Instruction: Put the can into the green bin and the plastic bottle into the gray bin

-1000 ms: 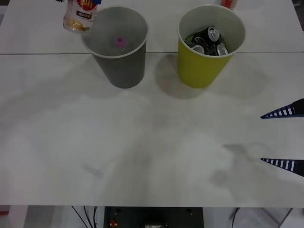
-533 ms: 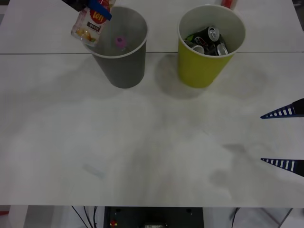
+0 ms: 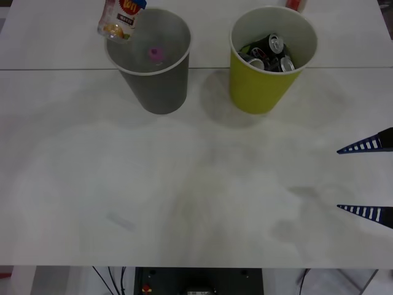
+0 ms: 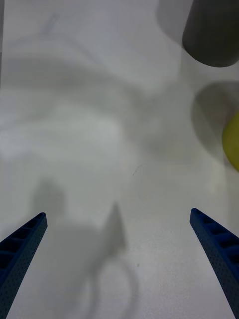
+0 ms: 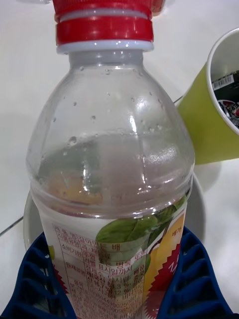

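The gray bin stands near the table's far edge, left of centre, with the green bin just right of it, apart. Cans lie in the green bin. The plastic bottle hangs over the gray bin's far left rim.

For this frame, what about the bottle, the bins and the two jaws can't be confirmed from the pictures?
- Plastic bottle: its cap end is cut off by the top edge of the front view.
- Left gripper: left wrist view shows just the fingers at the bottle's sides.
- Gray bin: pink-capped item inside too small to identify.
- Green bin: can labels unreadable.
- Right gripper: arm cut off by the right edge.
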{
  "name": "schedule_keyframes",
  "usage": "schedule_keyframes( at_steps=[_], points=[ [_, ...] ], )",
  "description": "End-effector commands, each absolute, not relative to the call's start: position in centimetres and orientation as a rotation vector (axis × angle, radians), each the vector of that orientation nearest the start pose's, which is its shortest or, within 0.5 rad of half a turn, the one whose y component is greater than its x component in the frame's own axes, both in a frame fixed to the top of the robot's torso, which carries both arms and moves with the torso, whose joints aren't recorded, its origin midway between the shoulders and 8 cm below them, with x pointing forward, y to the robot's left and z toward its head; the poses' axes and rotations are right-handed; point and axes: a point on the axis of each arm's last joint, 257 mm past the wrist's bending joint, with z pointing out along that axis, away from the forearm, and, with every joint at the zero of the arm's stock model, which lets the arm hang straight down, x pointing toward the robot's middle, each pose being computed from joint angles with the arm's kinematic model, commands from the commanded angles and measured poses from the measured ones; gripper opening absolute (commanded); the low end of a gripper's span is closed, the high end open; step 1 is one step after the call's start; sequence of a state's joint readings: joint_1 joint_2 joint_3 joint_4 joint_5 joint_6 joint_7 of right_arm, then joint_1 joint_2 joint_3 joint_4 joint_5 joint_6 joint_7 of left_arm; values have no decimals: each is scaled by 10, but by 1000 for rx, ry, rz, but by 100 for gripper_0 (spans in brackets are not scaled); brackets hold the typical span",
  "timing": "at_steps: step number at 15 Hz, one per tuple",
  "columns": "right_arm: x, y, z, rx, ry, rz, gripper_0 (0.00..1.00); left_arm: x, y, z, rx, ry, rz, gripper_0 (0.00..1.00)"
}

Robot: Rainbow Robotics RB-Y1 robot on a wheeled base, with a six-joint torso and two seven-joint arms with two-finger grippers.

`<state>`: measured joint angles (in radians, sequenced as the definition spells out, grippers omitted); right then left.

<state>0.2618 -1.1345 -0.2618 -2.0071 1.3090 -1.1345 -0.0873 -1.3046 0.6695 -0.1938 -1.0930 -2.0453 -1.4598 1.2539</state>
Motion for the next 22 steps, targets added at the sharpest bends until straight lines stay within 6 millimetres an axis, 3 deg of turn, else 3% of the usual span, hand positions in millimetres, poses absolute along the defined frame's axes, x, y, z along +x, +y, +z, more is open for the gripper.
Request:
schedule_keyframes(
  at_steps=[1,2,3,4,9,12,16,18,22],
  points=[
    [341,-286,-167,-1634,1596,209,100,623,136,60,834,2112,-291,0],
    [341,-286,-167,-1634,1596,209,100,624,135,59,841,2112,-281,9],
    [341,-286,-167,-1634,1596,209,100,624,137,58,838,2114,-281,39],
    [341,-286,-167,-1634,1596,209,100,624,136,59,847,2109,-275,100],
    [341,-286,-167,-1634,1596,209,100,615,132,51,878,2136,-301,100],
    [341,-286,-167,-1634,1596,209,100,597,158,51,933,2120,-355,100],
    [341,-286,-167,-1634,1596,209,100,560,189,37,973,2044,-364,100],
    [341,-286,-167,-1634,1596,209,100,534,211,24,1004,1992,-356,100],
    [341,-286,-167,-1634,1596,209,100,483,235,-2,1022,1920,-327,100]
  ],
)
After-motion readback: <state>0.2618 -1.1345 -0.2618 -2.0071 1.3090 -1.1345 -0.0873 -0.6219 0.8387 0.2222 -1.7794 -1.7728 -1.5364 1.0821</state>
